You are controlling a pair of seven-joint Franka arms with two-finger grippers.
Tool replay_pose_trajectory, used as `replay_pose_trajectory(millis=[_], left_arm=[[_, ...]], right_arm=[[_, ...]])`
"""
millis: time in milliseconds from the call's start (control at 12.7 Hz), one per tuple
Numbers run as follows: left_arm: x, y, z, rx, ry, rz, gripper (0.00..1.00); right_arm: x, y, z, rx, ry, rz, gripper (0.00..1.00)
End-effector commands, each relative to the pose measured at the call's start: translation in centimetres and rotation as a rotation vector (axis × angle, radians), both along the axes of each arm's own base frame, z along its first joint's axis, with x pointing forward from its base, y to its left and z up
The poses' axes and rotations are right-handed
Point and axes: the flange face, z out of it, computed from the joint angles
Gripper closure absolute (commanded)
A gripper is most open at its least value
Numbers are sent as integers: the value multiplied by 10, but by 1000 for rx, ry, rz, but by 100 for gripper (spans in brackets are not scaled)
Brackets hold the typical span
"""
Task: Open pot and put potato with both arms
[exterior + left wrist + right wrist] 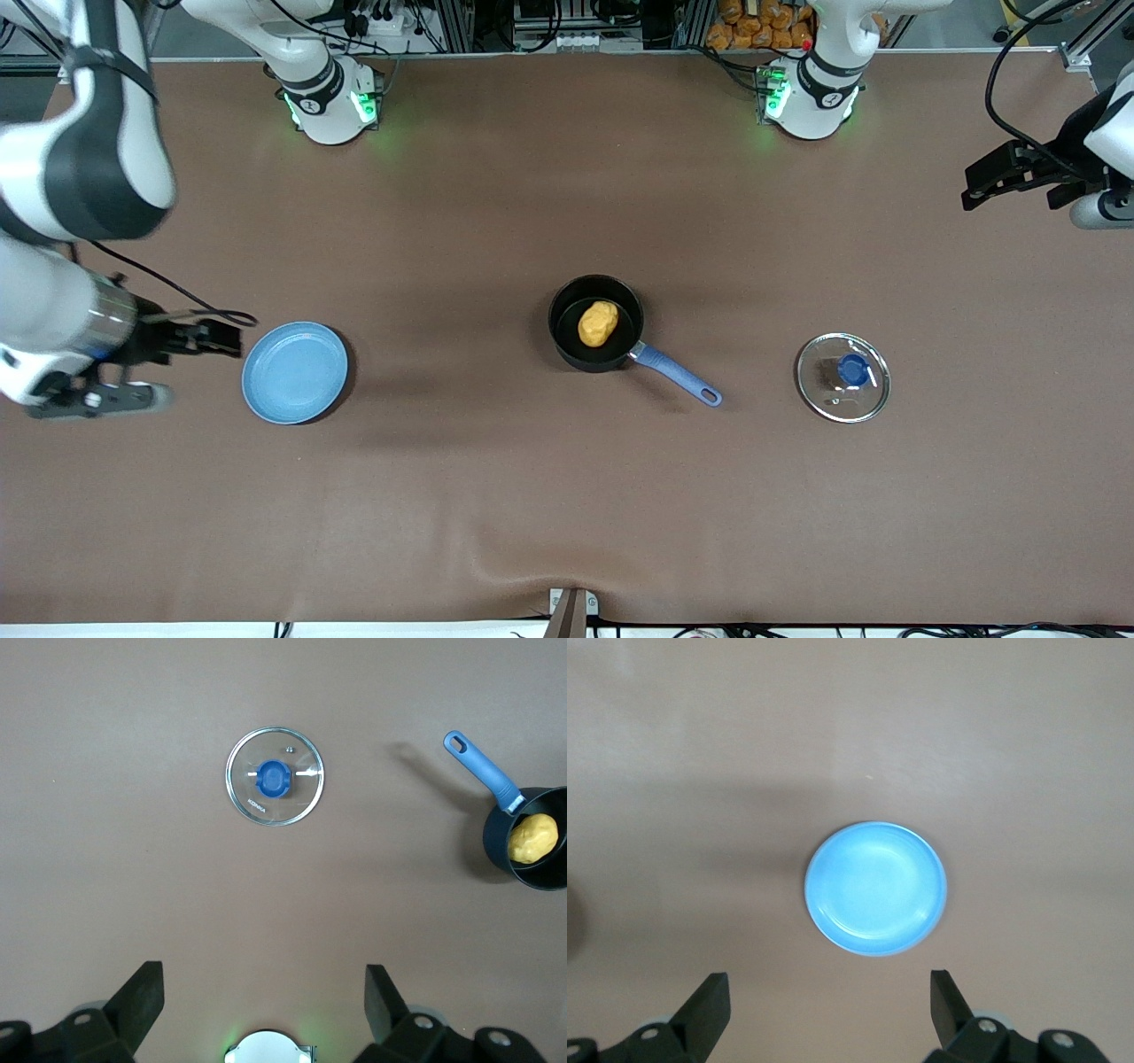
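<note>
The potato [598, 322] already lies in the open pot [595, 322] mid-tabletop, its long axis roughly toward the bases. The lid [842, 377] rests flat toward the left arm's end, the plate [295, 372] toward the right arm's. The left gripper [979, 186] and right gripper [232, 337] hang well apart from the pot, fingers wide and empty; judging by this, nothing remains to grasp.

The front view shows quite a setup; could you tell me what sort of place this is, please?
Probably a robotics lab: two white jointed arms are bolted to a brown-covered table, cabling and aluminium framing run along its edge, and a small black saucepan sits staged.
</note>
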Motion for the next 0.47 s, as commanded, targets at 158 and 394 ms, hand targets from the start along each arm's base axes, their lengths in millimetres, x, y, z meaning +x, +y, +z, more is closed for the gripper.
replay_pose_trajectory(millis=[158,394], left_arm=[[-12,5,8,-15,-6,-4,0],[-12,3,8,-16,-7,-5,0]], right_arm=[[-47,-42,62,31,19,-16,0],[-63,-40,82,28,29,-63,0]])
